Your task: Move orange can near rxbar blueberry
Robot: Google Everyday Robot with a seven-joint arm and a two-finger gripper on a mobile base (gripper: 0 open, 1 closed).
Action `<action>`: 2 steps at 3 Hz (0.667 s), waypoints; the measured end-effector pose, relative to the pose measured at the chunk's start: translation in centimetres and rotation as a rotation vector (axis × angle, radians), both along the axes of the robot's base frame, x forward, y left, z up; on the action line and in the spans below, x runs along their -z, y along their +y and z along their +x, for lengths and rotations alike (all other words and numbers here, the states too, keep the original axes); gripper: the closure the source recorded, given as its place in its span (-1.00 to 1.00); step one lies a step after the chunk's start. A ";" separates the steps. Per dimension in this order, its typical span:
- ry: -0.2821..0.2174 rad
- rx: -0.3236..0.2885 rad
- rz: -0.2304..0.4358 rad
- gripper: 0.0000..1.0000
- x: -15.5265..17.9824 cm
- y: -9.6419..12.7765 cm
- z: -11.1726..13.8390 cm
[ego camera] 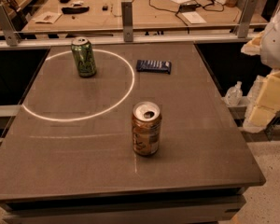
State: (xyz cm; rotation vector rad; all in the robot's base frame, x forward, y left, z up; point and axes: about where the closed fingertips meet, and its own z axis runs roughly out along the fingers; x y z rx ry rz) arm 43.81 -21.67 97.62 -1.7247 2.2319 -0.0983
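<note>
The orange can [146,129] stands upright on the brown table [74,143], near the front and a little right of the middle, with its silver top opened. The rxbar blueberry [153,66], a flat dark blue bar, lies farther back, about a can's height and a half beyond the can. My gripper [266,101] hangs at the right edge of the view, off the table's right side and well apart from the can and the bar. It holds nothing that I can see.
A green can [84,57] stands upright at the back left, inside a white ring [126,94] marked on the table. A metal rail with posts [127,21] runs along the far edge. Behind it is a desk with cables [177,3].
</note>
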 end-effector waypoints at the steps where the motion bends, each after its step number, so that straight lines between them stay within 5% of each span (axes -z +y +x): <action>1: 0.000 0.000 0.000 -1.00 0.0 0.0 0.0; 2: -0.008 0.002 0.014 -1.00 -0.2 0.1 0.0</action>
